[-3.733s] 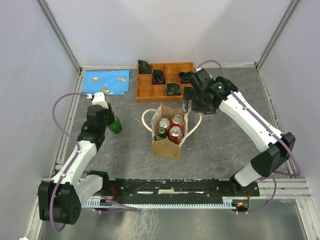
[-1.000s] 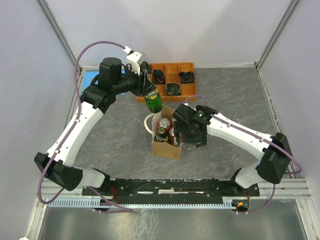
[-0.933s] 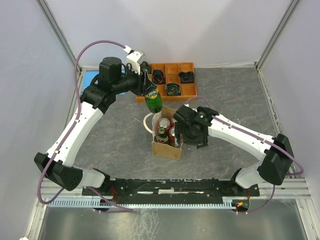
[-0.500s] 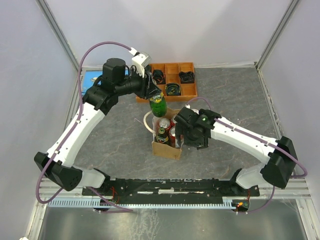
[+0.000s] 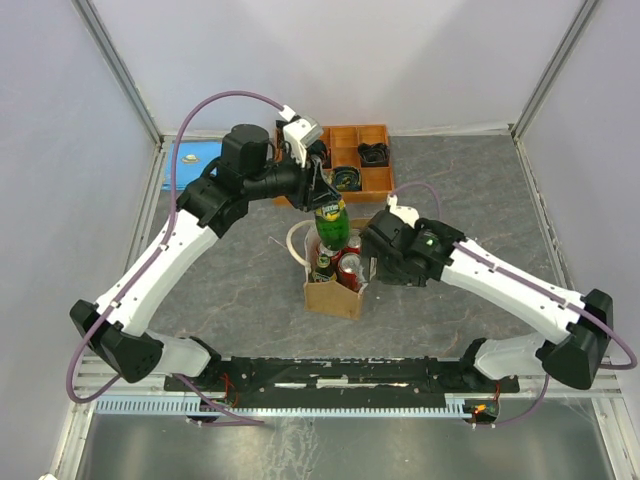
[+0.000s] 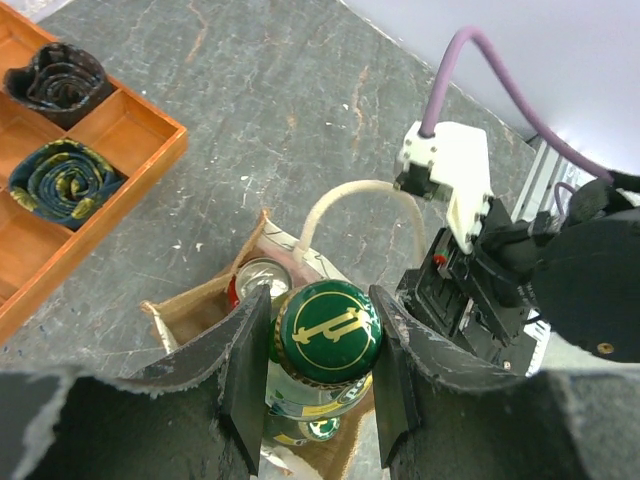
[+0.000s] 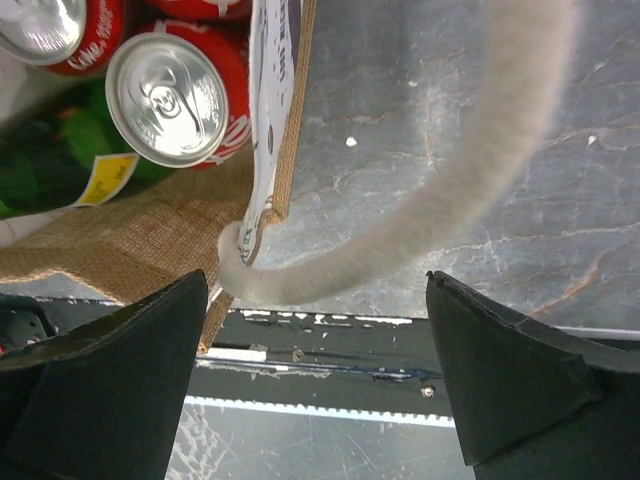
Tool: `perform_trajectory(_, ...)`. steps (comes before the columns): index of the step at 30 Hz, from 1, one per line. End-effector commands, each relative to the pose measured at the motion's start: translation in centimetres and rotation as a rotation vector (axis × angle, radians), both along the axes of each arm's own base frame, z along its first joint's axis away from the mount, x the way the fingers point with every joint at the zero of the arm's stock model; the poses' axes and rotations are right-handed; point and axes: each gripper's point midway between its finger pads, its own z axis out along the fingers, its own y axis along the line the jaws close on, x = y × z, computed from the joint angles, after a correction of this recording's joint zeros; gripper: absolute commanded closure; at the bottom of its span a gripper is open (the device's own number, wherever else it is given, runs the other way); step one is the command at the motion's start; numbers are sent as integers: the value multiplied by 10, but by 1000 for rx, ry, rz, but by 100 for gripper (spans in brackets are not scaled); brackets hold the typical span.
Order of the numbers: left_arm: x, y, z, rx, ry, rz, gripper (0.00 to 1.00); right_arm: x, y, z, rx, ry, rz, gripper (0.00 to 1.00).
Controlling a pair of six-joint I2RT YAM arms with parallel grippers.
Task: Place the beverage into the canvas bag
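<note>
Two robot arms converge on a small canvas bag [image 5: 333,297] on the grey counter [image 5: 470,190]. The left gripper [image 6: 320,375] is clamped on the neck of a green glass bottle [image 6: 328,332], one finger on each side just under the green cap, and holds it upright. The bag's open mouth lies directly beneath this gripper. The bottle's base is level with the bag's far rim, though whether it has passed inside cannot be told. Red cans [image 7: 170,95] already stand in the bag, below and beside the bottle. The right gripper [image 7: 318,300] hangs with its fingers spread wide and grips nothing. The bag's side wall is just to one side of it, and a cream rope handle [image 7: 480,200] loops across the gap between its fingers. Beyond the left gripper, an orange compartment tray [image 5: 352,137] holds rolled fabric items.
</note>
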Motion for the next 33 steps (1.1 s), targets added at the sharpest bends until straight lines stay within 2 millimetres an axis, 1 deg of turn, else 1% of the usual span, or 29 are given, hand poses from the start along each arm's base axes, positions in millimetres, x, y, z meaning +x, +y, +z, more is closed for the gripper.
perform_trajectory(1,-17,-20,58,-171,-128,-75,97,15,-10,37,37,-145,-68,2)
perform_trajectory(6,-25,-40,48,-161,-124,-123,97,18,-27,59,57,-229,-137,2)
perform_trajectory(11,-29,-55,32,-135,-123,-150,97,15,-45,69,50,-260,-184,2)
perform_trajectory(15,-31,-60,14,-103,-127,-157,97,11,-53,70,55,-272,-208,2)
perform_trajectory(18,-34,-61,2,-84,-134,-167,97,8,-58,68,50,-270,-220,2)
perform_trajectory(21,-40,-65,-4,-70,-141,-191,97,5,-61,64,48,-263,-227,2)
perform_trajectory(25,-53,-69,-13,-45,-135,-230,97,4,-63,61,50,-260,-233,2)
perform_trajectory(30,-73,-69,-22,-17,-108,-290,97,2,-66,60,44,-258,-239,2)
perform_trajectory(33,-84,-64,-36,22,-89,-320,97,1,-67,59,48,-257,-245,2)
